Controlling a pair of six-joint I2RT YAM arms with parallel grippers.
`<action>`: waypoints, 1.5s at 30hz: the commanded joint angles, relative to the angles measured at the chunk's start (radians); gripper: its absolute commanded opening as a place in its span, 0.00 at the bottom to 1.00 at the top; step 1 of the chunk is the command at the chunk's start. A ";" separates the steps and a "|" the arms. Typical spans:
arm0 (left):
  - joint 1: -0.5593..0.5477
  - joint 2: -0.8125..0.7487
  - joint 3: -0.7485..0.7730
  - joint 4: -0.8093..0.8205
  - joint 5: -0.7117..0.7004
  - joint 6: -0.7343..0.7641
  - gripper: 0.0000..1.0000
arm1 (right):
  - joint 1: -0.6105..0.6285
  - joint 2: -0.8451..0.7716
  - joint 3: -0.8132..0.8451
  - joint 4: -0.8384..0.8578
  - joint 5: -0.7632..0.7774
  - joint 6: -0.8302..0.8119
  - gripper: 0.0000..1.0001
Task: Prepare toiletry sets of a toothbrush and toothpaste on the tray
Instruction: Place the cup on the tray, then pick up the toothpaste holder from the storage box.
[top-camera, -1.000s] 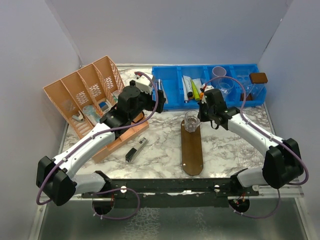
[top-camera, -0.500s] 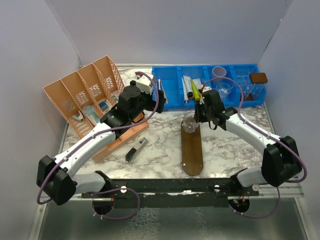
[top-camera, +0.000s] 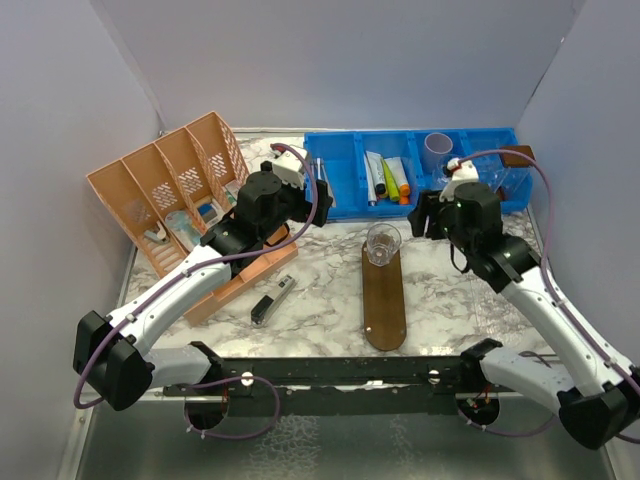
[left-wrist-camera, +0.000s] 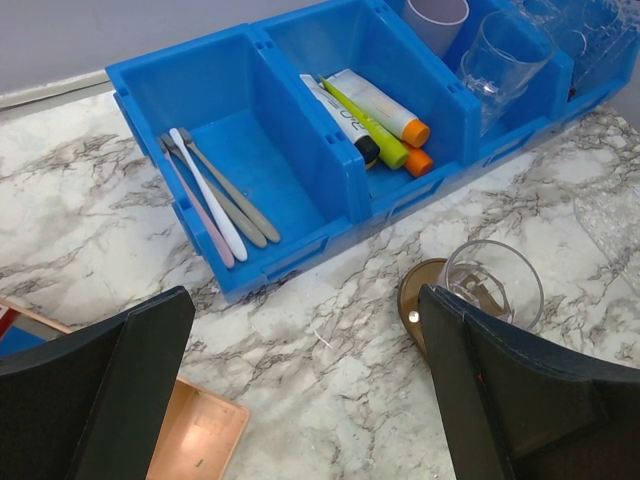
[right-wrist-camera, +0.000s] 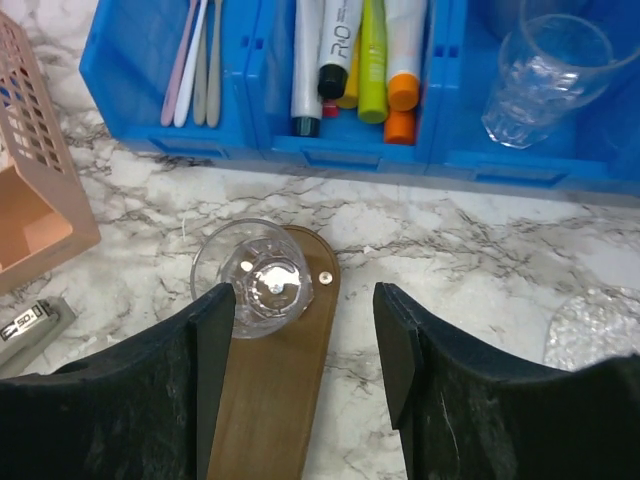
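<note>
Top view looks down over the whole desk (top-camera: 440, 290) from behind; both wrist views look down closely, sharing blue bin (left-wrist-camera: 300, 262) and tumbler (right-wrist-camera: 262, 278).

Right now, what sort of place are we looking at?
Probably a lab robot test cell, not a real bathroom: plain panel walls box in a marble-print table, a blue bin holds toothbrushes and tubes, and a clear tumbler stands on the tray.

The left arm (top-camera: 180, 285) is stretching from lower left toward upper centre, its left gripper (left-wrist-camera: 305, 300) gaping wide, holding nothing. The right arm (top-camera: 540, 300) is angling up the right side, its right gripper (right-wrist-camera: 305, 300) likewise gaping, empty.
</note>
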 joint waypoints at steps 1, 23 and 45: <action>-0.005 -0.009 0.029 -0.007 0.034 -0.010 0.99 | 0.008 -0.068 -0.034 -0.101 0.166 0.009 0.59; -0.005 -0.026 0.026 -0.005 0.029 -0.013 0.99 | -0.371 0.571 0.492 -0.037 0.405 0.312 0.42; -0.003 -0.019 0.033 -0.008 0.041 -0.013 0.99 | -0.527 1.269 1.278 -0.316 0.414 0.613 0.43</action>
